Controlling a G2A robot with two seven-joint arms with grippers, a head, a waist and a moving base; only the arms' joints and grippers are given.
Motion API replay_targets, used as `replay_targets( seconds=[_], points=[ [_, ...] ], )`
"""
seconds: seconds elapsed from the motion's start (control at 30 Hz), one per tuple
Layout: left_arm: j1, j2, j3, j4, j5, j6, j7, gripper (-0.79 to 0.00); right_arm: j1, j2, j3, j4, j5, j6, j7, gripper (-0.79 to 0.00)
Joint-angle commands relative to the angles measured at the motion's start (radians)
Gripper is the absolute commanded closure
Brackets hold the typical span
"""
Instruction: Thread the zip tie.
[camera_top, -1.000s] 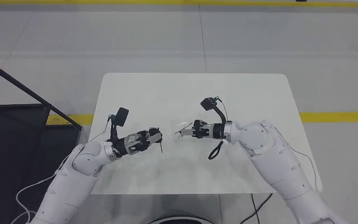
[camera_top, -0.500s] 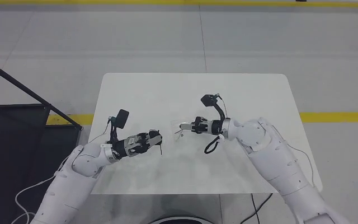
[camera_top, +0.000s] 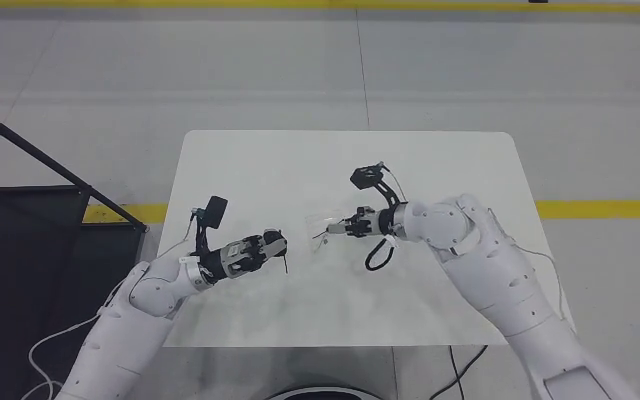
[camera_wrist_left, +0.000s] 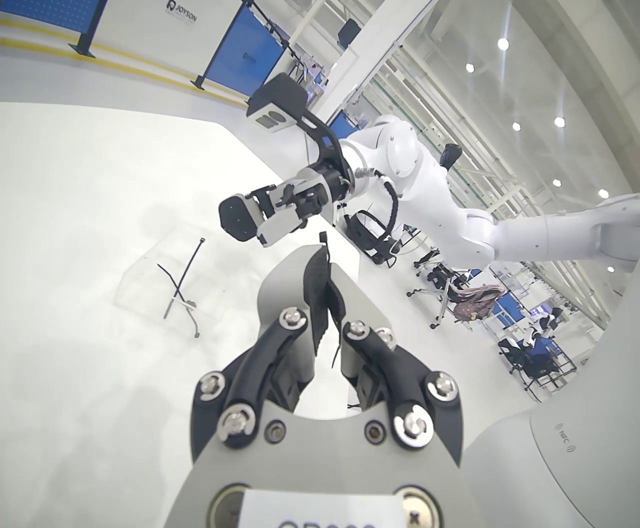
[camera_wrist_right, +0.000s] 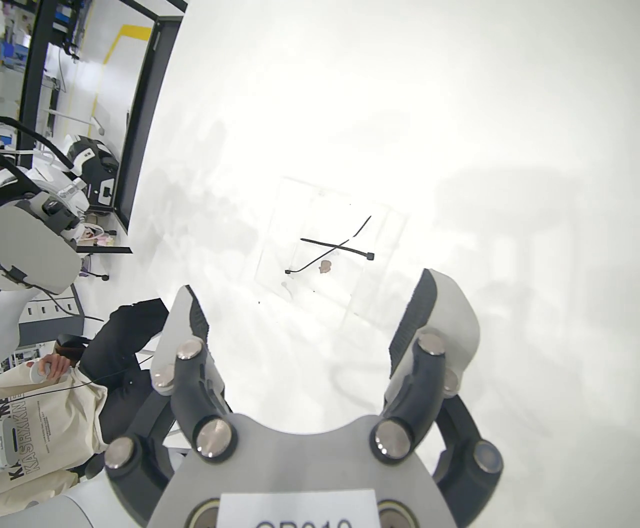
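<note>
So, got the left gripper (camera_wrist_left: 324, 272) clamped all the way shut, ribbed black pads (camera_wrist_left: 314, 280) squeezed together on a thin black plastic zip tie (camera_wrist_left: 323, 239). Can see a short end of that strap poking out just past the fingertips and the rest trailing back between the fingers toward the wrist. Holding it up in the air, clear of the white rectangular table (camera_top: 440, 170), not resting on anything.

Over on the other arm, got the right gripper (camera_wrist_right: 307, 282) spread wide open with nothing at all between its pads. Hovering tilted down over the tabletop, tips aimed at a clear shallow plastic tray (camera_wrist_right: 320, 205) lying flat just ahead of them and lower down. Can tell the tips don't touch the tray's rim, they're still well above it.

Inside that tray, seeing two more black zip ties (camera_wrist_right: 336, 248) crossed over each other in an X, flat on the bottom, plus a small brownish speck (camera_wrist_right: 325, 266) just beside the crossing.

From above, can place the tray between the two grippers, right up by the open one and a little apart from the shut one. Looking out past the shut tips, straight ahead to the open gripper, with the tray lower and off to one side of that line. Both sets of tips facing each other across it.
</note>
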Motion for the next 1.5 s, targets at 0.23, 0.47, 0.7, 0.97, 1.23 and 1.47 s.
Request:
replay_targets(
  seconds=[0.23,0.47,0.7,0.97,1.23,1.47],
  points=[
    [0.000,0.000,0.000,0.000,0.000,0.000,0.000,0.000,0.098,-0.039,-0.063,0.153,0.031,-0.007,0.037,-0.471],
    [0.000,0.000,0.000,0.000,0.000,0.000,0.000,0.000,0.131,-0.062,-0.093,0.216,0.045,-0.022,0.028,-0.403],
    [0.000,0.000,0.000,0.000,0.000,0.000,0.000,0.000,0.158,-0.081,-0.110,0.270,0.056,-0.039,0.027,-0.369],
    [0.000,0.000,0.000,0.000,0.000,0.000,0.000,0.000,0.176,-0.097,-0.124,0.310,0.056,-0.044,0.028,-0.311],
    [0.000,0.000,0.000,0.000,0.000,0.000,0.000,0.000,0.186,-0.108,-0.129,0.330,0.051,-0.046,0.030,-0.219],
    [0.000,0.000,0.000,0.000,0.000,0.000,0.000,0.000,0.190,-0.114,-0.126,0.344,0.049,-0.054,0.028,-0.120]
  ],
)
